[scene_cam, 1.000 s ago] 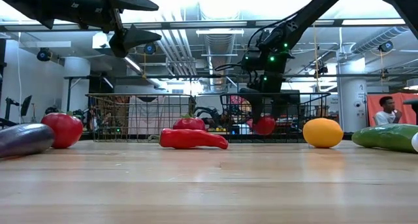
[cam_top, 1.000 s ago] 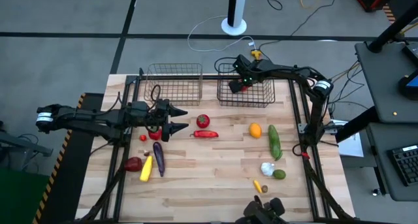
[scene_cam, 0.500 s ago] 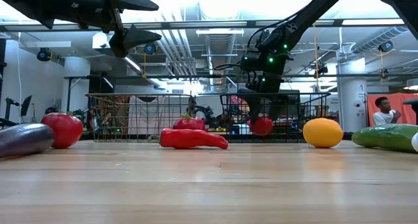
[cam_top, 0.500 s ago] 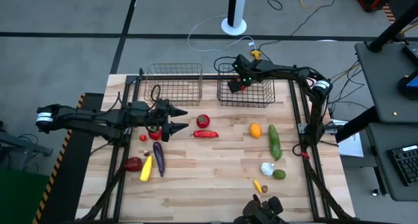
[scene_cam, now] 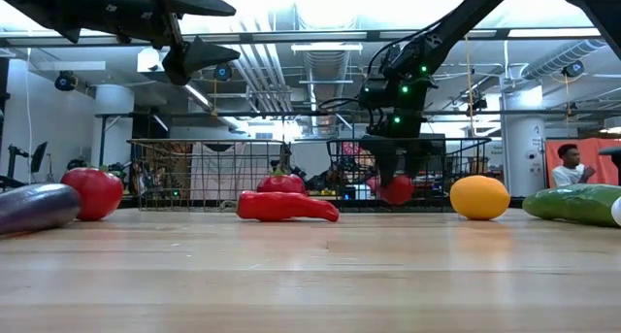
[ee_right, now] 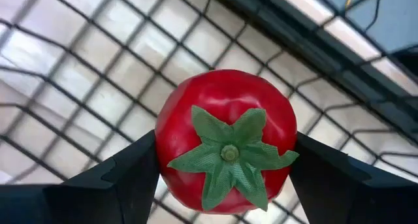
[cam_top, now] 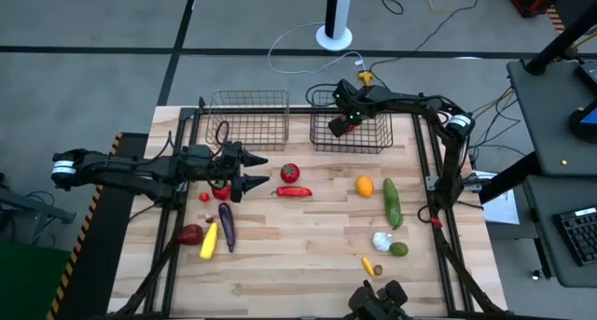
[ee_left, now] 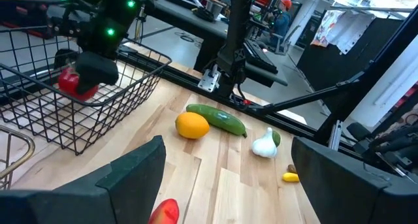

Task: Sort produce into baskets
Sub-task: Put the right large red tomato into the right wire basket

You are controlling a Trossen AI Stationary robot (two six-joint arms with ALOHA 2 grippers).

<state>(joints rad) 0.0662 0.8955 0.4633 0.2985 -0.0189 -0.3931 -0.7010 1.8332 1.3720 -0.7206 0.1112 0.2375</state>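
Observation:
My right gripper [cam_top: 342,124] reaches down into the dark grey wire basket [cam_top: 373,147] at the far right, shut on a red tomato [ee_right: 225,139] whose green calyx faces the wrist. The tomato [scene_cam: 395,188] shows inside the basket's walls. The copper basket [cam_top: 247,93] stands to its left. My left gripper [cam_top: 264,170] hovers open and level above the table's left part, nothing between its fingers. On the table lie a tomato [cam_top: 290,173], red pepper [cam_top: 294,191], orange [cam_top: 365,186], cucumber [cam_top: 392,202], garlic [cam_top: 381,240] and eggplant [cam_top: 226,225]. My right gripper pinches the tomato by its two opposite sides [ee_right: 164,145] between its two fingers. The fingers come steeply from above, pointing down into the basket. The tomato sits upright, calyx up, low inside the dark basket; whether it touches the basket's floor I cannot tell.
More small produce [cam_top: 191,233] lies at the table's left under my left arm and near the front right [cam_top: 367,265]. A black frame runs along the table's sides. Bare wood shows in the middle and front. A person sits in the room beyond [scene_cam: 574,164].
My right gripper has rolled a little about its own pointing line, staying inside the dark basket with the tomato between its fingers. My left gripper has kept still.

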